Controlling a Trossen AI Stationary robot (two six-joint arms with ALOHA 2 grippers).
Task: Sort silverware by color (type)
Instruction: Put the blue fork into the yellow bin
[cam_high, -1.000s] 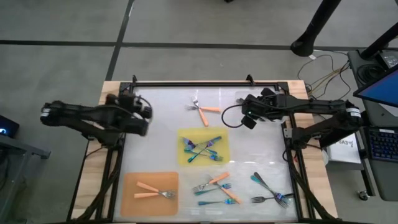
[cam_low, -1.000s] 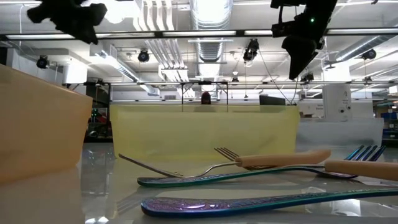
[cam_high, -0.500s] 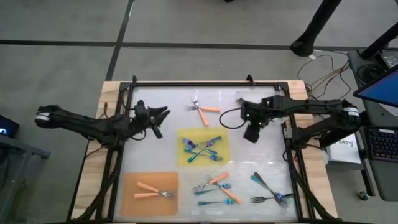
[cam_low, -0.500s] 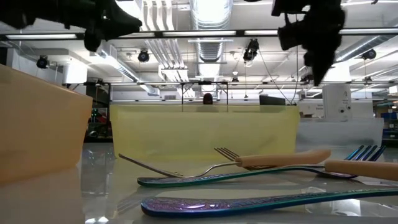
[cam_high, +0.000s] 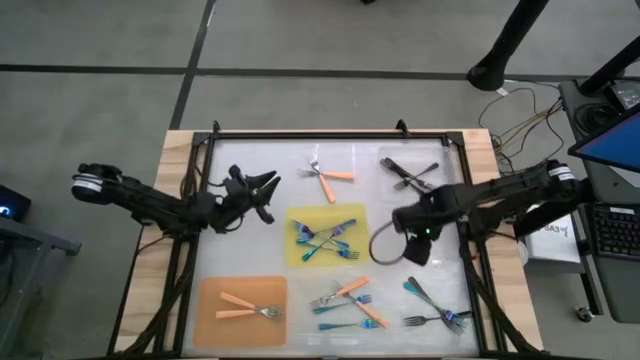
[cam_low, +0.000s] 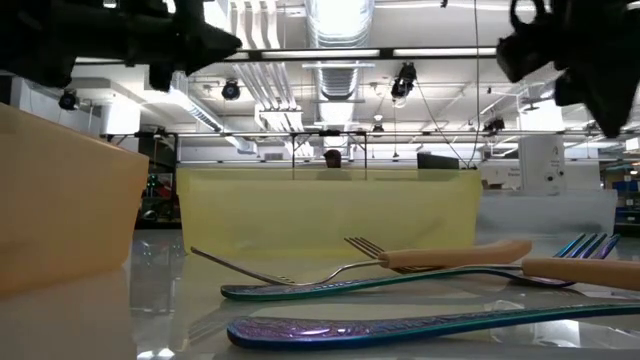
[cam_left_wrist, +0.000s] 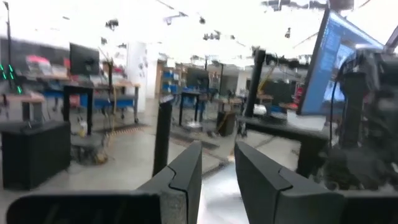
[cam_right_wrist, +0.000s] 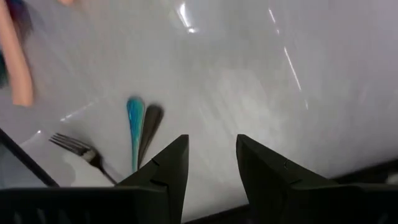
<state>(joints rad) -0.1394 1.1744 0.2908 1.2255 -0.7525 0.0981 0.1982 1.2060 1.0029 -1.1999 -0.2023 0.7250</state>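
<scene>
Sorting partly done: we see two orange-handled forks (cam_high: 247, 306) on the orange mat (cam_high: 209, 290), several blue-teal forks (cam_high: 325, 240) on the yellow mat (cam_high: 297, 217), three dark forks (cam_high: 408, 173) at the far right. A mixed pile (cam_high: 348, 301) and a near-right cluster (cam_high: 432, 306) remain, plus an orange pair (cam_high: 328, 178) far off. Left gripper (cam_high: 262, 190) and right gripper (cam_high: 416, 247) both hover empty, jaws parted.

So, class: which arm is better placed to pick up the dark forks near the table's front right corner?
The right. Its gripper hangs open just behind the dark forks, which show in its wrist view. The left gripper is at the far left.
</scene>
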